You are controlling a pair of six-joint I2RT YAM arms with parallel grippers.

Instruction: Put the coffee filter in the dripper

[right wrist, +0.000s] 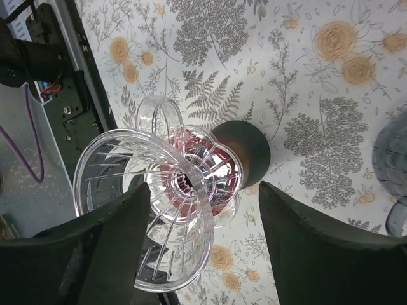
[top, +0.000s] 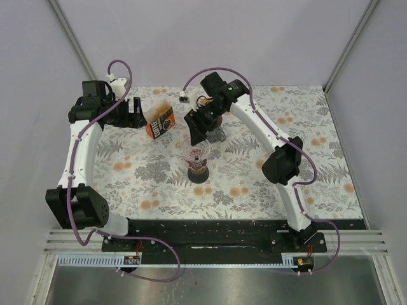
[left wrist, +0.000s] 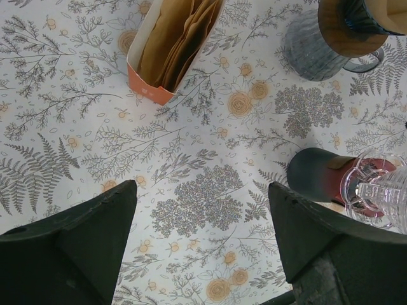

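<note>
White arms (top: 79, 149); black joints (top: 76, 206); purple cables (top: 118, 61).

I can read no brand or number anywhere I look; the only print I find is the word COFFEE on the face of the orange filter box (top: 160, 121), behind and left of the glass dripper (top: 196, 151).
</note>
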